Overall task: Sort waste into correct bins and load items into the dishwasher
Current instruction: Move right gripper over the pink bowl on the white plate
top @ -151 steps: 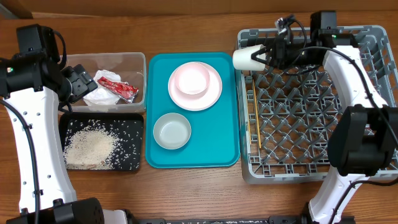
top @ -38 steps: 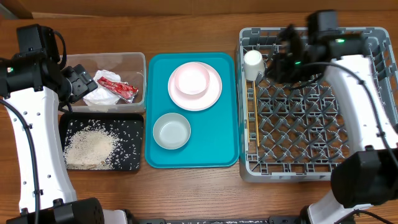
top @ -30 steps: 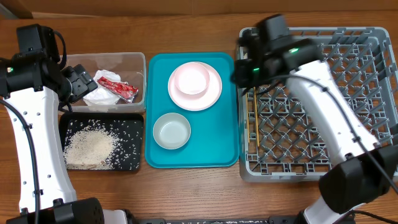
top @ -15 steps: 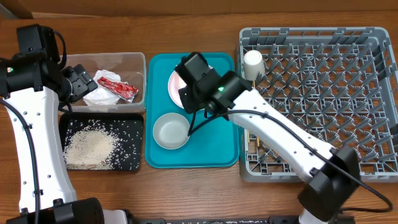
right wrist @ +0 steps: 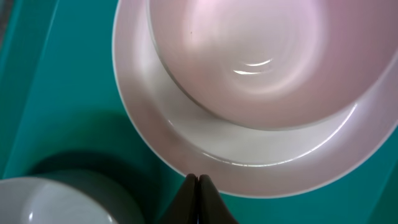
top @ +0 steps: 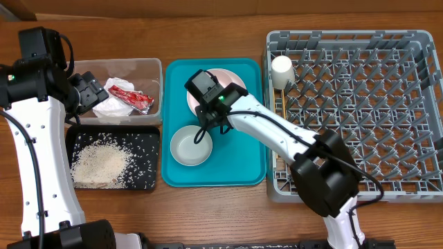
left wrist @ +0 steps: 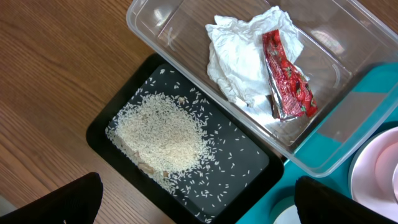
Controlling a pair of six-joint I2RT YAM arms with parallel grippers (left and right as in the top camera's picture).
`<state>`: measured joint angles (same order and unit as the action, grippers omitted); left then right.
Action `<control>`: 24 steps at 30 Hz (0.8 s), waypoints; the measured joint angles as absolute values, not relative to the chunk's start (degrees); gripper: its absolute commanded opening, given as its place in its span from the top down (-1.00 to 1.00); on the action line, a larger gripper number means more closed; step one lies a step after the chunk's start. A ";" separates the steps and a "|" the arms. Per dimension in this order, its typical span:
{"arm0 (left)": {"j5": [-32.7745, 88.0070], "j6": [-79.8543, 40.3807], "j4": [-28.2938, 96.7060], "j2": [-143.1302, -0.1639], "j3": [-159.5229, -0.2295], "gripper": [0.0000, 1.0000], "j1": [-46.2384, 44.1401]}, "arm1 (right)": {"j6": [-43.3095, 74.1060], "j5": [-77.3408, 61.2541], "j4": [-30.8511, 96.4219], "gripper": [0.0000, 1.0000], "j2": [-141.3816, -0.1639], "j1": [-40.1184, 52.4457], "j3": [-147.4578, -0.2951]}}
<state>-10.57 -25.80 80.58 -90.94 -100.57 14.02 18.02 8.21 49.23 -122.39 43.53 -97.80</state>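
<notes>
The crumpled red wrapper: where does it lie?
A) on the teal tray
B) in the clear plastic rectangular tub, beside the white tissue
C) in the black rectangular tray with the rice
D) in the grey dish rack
B: the crumpled red wrapper lies in the clear plastic rectangular tub, touching the crumpled white tissue.

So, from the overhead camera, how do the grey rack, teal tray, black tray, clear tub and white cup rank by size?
Largest to smallest, as they look from overhead:
1. grey rack
2. teal tray
3. black tray and clear tub: their footprints look about alike, so I won't rank them
4. white cup, clearly the smallest
</notes>
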 measured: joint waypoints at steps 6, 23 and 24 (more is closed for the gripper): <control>-10.57 -25.80 80.60 -90.94 -100.57 -1.00 14.02 | 18.00 8.36 48.01 0.90 -124.92 43.48 -97.80; -10.57 -25.80 80.62 -90.94 -100.57 -1.00 14.02 | 19.16 7.57 54.87 0.92 -128.29 40.97 -98.28; -10.57 -25.80 80.60 -90.94 -100.57 -1.00 14.02 | 19.35 7.20 56.05 0.92 -128.18 40.97 -98.30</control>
<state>-10.57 -25.80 80.60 -90.94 -100.57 14.02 19.35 7.20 56.05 -128.18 40.97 -98.30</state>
